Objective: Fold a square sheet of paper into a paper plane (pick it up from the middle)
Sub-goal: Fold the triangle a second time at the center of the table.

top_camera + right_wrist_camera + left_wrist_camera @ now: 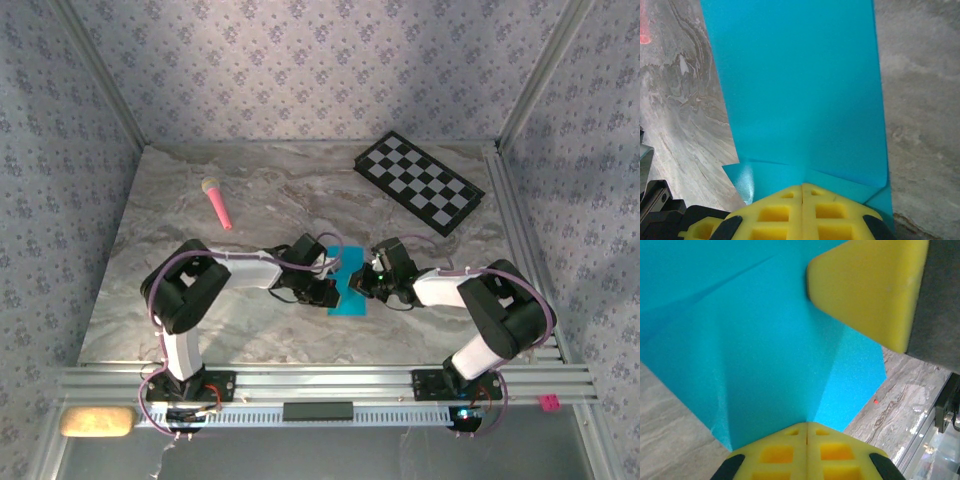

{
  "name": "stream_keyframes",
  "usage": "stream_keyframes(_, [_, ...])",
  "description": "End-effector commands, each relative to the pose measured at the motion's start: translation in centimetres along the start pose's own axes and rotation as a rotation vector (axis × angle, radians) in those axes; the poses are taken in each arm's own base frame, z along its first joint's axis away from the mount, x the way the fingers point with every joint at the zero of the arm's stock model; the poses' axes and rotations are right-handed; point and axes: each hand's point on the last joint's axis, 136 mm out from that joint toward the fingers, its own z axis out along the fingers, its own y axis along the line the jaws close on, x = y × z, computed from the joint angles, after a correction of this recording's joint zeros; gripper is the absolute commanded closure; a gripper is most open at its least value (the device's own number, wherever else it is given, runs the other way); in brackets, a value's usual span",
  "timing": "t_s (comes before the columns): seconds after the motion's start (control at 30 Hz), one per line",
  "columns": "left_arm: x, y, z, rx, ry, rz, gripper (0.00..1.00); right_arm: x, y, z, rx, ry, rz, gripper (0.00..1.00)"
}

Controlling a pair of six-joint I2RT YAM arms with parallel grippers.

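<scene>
The square sheet of paper (349, 302) is bright cyan and partly folded, lying at the table's near middle between both arms. In the left wrist view the paper (765, 340) rises in a ridge whose crease runs into my left gripper (806, 424), which is shut on it. One yellow finger of the right gripper (865, 290) lies over the sheet's far side. My right gripper (802, 186) is shut, its tips resting on the paper (800, 90) where two folded flaps meet. From above, the left gripper (330, 288) and the right gripper (366, 285) almost touch across the sheet.
A black-and-white checkered board (420, 182) lies at the back right. A pink stick (217, 203) with a pale tip lies at the back left. The aluminium rail (320, 380) runs along the near edge, with a beige pad (97, 421) at its left end.
</scene>
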Motion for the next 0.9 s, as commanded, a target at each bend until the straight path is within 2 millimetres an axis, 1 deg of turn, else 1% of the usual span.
stream_keyframes(0.0, [5.0, 3.8, -0.2, -0.129, 0.132, -0.068, 0.92, 2.9, -7.1, 0.1, 0.251, 0.064, 0.066, 1.0])
stream_keyframes(0.2, [5.7, 3.6, -0.6, -0.122, 0.144, -0.058, 0.91, 2.9, -7.3, 0.2, 0.256, 0.067, 0.069, 1.0])
stream_keyframes(0.53, [7.4, 4.1, -1.2, -0.134, 0.165, -0.062, 0.9, 3.0, -7.5, 0.2, 0.255, 0.066, 0.074, 1.0])
stream_keyframes(0.7, [7.8, 4.4, -1.4, -0.147, 0.166, -0.061, 0.9, 2.9, -7.3, 0.2, 0.252, 0.063, 0.073, 1.0])
stream_keyframes(0.8, [7.7, 4.1, -1.7, -0.14, 0.158, -0.057, 0.9, 2.9, -7.3, 0.2, 0.25, 0.061, 0.07, 1.0])
stream_keyframes(0.87, [7.5, 3.4, -2.2, -0.122, 0.152, -0.045, 0.9, 2.9, -7.3, 0.2, 0.251, 0.063, 0.071, 1.0])
